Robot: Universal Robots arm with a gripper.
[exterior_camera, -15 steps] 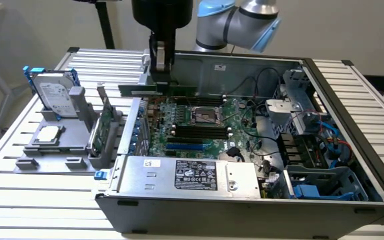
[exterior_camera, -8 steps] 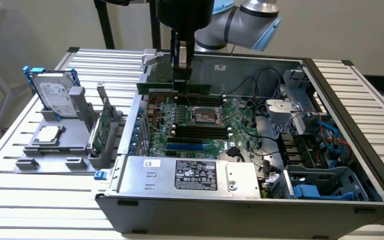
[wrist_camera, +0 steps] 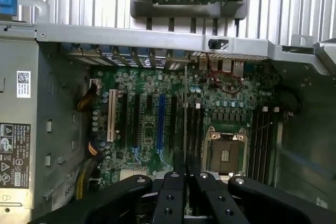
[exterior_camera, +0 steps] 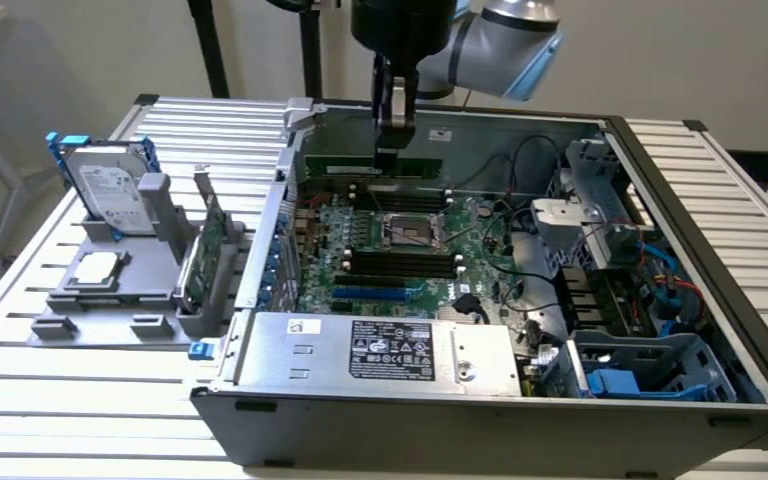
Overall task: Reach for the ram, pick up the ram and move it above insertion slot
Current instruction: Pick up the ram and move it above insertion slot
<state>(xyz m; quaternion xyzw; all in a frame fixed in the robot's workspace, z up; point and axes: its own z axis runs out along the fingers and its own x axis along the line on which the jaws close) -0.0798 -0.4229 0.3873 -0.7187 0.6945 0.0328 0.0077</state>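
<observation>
One gripper point(exterior_camera: 395, 140), closed on the ram point(exterior_camera: 387, 163), hangs at upper centre; we must align it over the slot point(exterior_camera: 404, 188).

Case walls point(exterior_camera: 611, 135) hem motherboard point(exterior_camera: 398, 250).

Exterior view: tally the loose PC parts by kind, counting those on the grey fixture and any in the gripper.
hard drive: 1
processor chip: 1
expansion card: 1
ram, held in the gripper: 1
Total: 4
</observation>
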